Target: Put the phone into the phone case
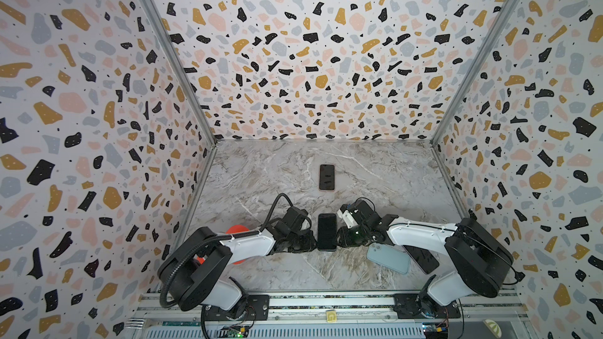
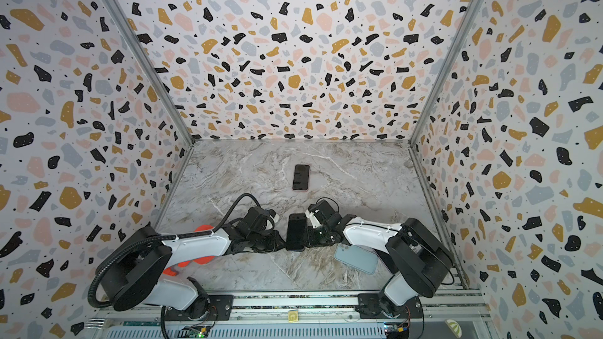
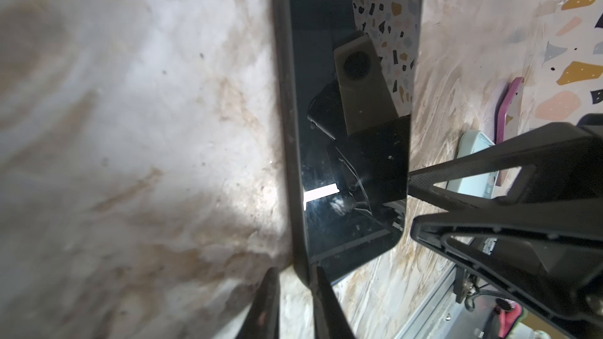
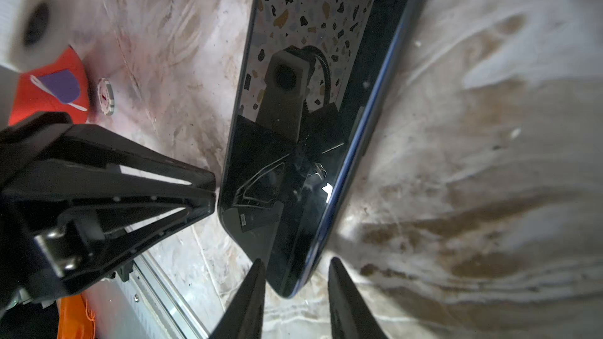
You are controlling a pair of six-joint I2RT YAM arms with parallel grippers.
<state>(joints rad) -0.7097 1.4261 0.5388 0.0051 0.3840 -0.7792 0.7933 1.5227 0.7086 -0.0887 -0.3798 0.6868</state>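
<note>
An orange object (image 1: 237,229) lies at the left of the marble table (image 1: 277,171), mostly hidden under the left arm. In the right wrist view a poker chip (image 4: 106,96) sits just beside it. The left gripper (image 1: 314,246) is low at the near left corner of the phone (image 1: 327,231). In the left wrist view its fingers (image 3: 321,291) are slightly parted astride that corner, with a sliver of table showing between one finger and the edge, so they are loose rather than pinching. The phone lies flat and screen up in the middle of the table, between the two grippers. Its long axis runs from the near rail straight toward the far wall. A matte dark rim (image 3: 287,109) runs along its left long side, but I cannot tell whether this is the wall of a case. Well beyond it, a second phone (image 1: 327,177) with a pinkish edge lies screen up and points the same way. The right gripper (image 1: 340,245) sits at the phone's near right corner. In the right wrist view its fingers (image 4: 342,291) stand apart on either side of the corner with a clear gap on one side — nothing is gripped. Just right of it a pale blue phone (image 1: 388,257) lies back up and slanted, with its lens cluster toward the middle. A dark phone (image 1: 421,259) lies just beside it, partly under the right arm.
</note>
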